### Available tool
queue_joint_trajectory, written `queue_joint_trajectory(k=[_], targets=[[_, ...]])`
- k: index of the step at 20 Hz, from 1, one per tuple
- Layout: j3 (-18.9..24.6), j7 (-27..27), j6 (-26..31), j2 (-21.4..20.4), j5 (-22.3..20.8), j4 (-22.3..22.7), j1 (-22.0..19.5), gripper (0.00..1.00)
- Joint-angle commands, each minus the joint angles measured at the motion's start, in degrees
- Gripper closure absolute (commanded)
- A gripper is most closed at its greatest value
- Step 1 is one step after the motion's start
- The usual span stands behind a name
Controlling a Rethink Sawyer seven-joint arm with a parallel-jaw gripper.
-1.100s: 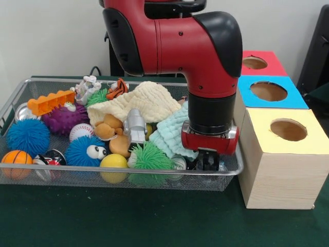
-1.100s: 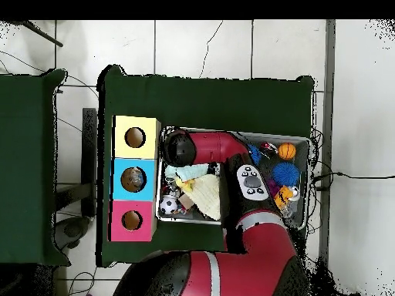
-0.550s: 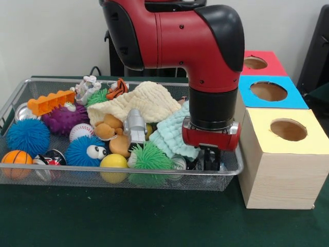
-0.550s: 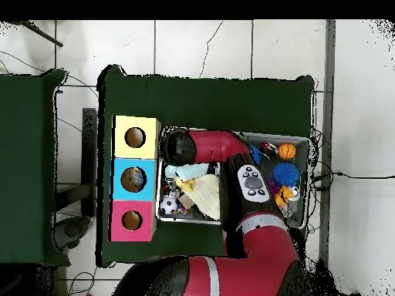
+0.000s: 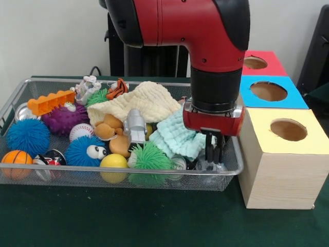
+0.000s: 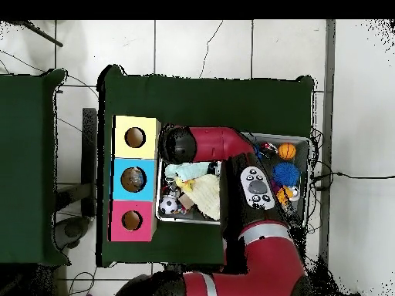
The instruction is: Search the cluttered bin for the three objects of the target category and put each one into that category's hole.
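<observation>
The gripper hangs at the bin's corner next to the yellow box, fingers close together; can't tell if they're holding anything. A mint cloth sits just beside it.

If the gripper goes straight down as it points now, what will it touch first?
Probably the clear, shiny object just under the gripper, in the wire bin's corner near the yellow box; depth is unclear.

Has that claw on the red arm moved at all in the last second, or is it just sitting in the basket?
Yes. The claw has risen: against the wire basket's front rim, its red wrist now sits higher, and its fingers show more length.
</observation>
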Motion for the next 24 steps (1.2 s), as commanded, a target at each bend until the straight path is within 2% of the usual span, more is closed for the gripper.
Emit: queue_joint_trajectory(k=[1,3,4,6,8,11,24], targets=[[3.02,-0.12,7.55,-0.76,2.11,2.4,-0.83,1.0],[3.07,-0.89,7.61,-0.51,1.75,2.1,-0.77,1.0],[3.76,-1.07,4.86,-0.6,1.39,2.92,-1.28,0.0],[4.51,-1.35,3.48,-0.7,1.37,3.73,-1.92,0.0],[3.43,-1.13,5.8,-0.69,1.26,3.02,-0.98,0.0],[2.79,-0.23,5.77,-0.52,1.36,3.02,-0.78,0.0],[2.1,0.26,0.73,2.59,-0.75,4.17,-0.8,0.0]])
